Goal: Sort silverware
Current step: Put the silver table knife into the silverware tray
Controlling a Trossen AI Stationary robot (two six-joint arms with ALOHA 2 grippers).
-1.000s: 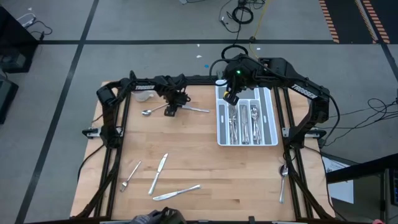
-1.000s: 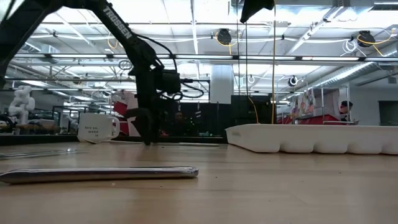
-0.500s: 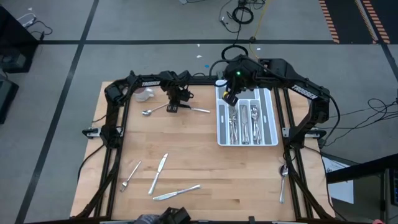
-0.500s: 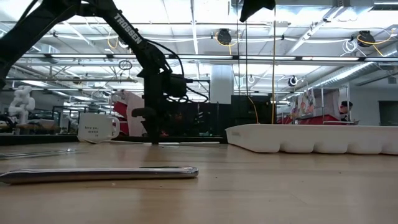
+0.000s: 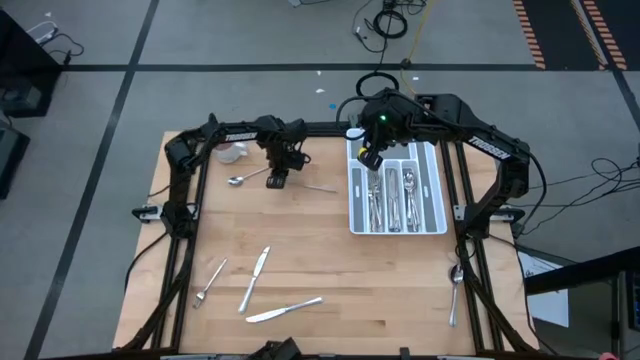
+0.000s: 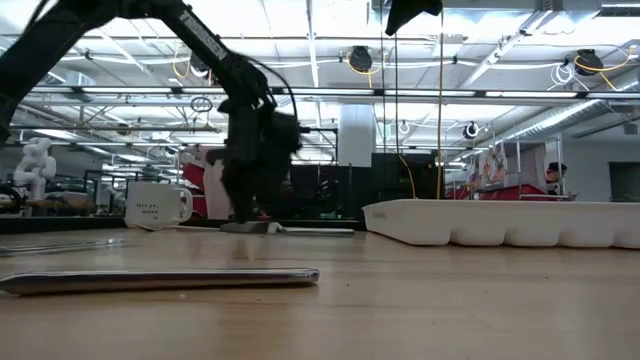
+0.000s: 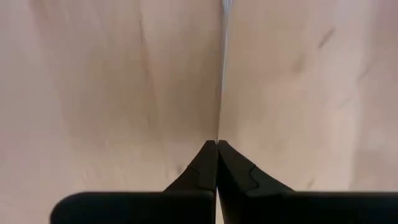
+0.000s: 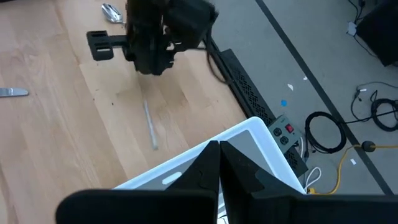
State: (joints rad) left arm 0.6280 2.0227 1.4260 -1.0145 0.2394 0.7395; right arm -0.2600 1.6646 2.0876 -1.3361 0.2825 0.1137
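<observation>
**Left arm pinches a utensil at the far edge**

Fingers of the left gripper (image 7: 217,144) are pressed together on the thin end of a slim silver utensil (image 7: 222,74) turned up on its edge. The fingers of the right gripper (image 8: 219,144) are closed too and hold nothing; that arm waits above the far end of the white tray (image 5: 438,200).

Going from large to small: the desk carries the tray on the robot's right, already holding several pieces in its long compartments, presumably so that each kind lies with its own. The left arm (image 5: 240,135) reaches over the far left part of the desk, its gripper low on the wood at the utensil's end, a place where a flat, thin piece can be nipped from both sides. A mug (image 5: 232,152) stands near the far left corner, with a spoon (image 5: 240,179) just beside the gripper. Loose pieces lie well apart nearer the front: a fork (image 5: 208,283), a knife (image 5: 255,279), a second knife (image 5: 283,310), and another spoon (image 5: 455,292) on the right edge.

Compared with a second ago, the left fingers have gone from wide open to closed, and the gripper has settled onto the utensil. The right arm has not moved.
</observation>
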